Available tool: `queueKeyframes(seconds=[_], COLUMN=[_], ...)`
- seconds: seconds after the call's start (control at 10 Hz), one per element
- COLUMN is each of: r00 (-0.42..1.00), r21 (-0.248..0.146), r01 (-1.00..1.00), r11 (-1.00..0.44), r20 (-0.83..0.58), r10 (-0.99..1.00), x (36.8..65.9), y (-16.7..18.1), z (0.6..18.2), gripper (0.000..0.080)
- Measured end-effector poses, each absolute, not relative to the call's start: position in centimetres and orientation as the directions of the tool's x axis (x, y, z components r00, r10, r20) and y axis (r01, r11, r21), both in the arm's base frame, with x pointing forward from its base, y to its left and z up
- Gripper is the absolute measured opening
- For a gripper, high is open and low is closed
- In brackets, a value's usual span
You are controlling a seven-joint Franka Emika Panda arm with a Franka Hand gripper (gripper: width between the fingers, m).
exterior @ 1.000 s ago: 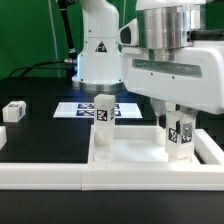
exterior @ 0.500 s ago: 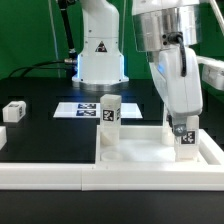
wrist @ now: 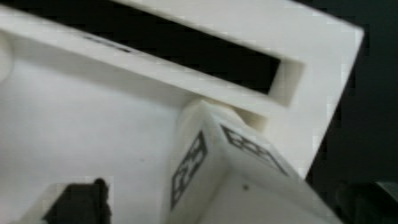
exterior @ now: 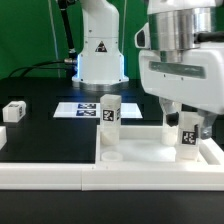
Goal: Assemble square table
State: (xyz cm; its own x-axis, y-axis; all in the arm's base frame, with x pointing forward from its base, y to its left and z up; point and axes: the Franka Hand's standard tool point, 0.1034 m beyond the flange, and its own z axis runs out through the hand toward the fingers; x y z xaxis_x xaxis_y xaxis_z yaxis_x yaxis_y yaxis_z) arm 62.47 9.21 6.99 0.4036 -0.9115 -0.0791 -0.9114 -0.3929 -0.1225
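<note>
Presently, gripper (exterior: 186, 122) jaws spread, one either side of an upright leg (exterior: 187, 140), leg standing on the square slab (exterior: 140, 150) close against its raised rim, second leg (exterior: 110, 115) upright toward the exterior view's left, third leg (exterior: 13, 111) loose on the black table (exterior: 40, 135), marker board (exterior: 80, 108) behind, white rail (exterior: 40, 177) across the front.

No words, brand names or numbers can be read anywhere. The only sign is a small dark triangular symbol (exterior: 100, 47) on the front of the white robot base (exterior: 100, 66), and its inner figure is too small to make out. Black-and-white marker tags, square patterns without letters, stand on the standing leg (exterior: 109, 116), on the right-hand leg (exterior: 187, 137), on the loose leg (exterior: 13, 111) at the exterior view's left and in a row on the marker board (exterior: 80, 109); the wrist view's close-up leg (wrist: 222, 165) carries such tags on two adjoining faces.
</note>
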Motion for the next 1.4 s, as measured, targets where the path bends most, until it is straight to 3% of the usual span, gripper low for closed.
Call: queueKeyframes(seconds=[0.3,0.5,0.6,0.7,0.8,0.9,1.0,1.4], r00=[0.623,0.860,0.891,0.881,0.870,0.870,0.835,0.638], r21=[-0.126,-0.077,-0.080,-0.079,-0.079,-0.079,-0.080,-0.078], r01=[-0.778,-0.507,-0.450,-0.470,-0.489,-0.489,-0.548,-0.768], r11=[-0.615,-0.859,-0.889,-0.879,-0.869,-0.869,-0.833,-0.635], r20=[-0.034,0.024,0.030,0.028,0.026,0.026,0.019,-0.009], r10=[-0.781,-0.510,-0.453,-0.473,-0.492,-0.492,-0.551,-0.770], x=[62.5,62.9,63.0,63.0,63.0,63.0,62.9,62.9], y=[9.1,11.3,11.4,11.3,11.3,11.2,11.3,11.3], z=[7.0,7.6,7.7,7.6,7.6,7.6,7.5,7.5], gripper=[0.0649,0.0649,0.0649,0.0609,0.0444,0.0444,0.0293,0.0293])
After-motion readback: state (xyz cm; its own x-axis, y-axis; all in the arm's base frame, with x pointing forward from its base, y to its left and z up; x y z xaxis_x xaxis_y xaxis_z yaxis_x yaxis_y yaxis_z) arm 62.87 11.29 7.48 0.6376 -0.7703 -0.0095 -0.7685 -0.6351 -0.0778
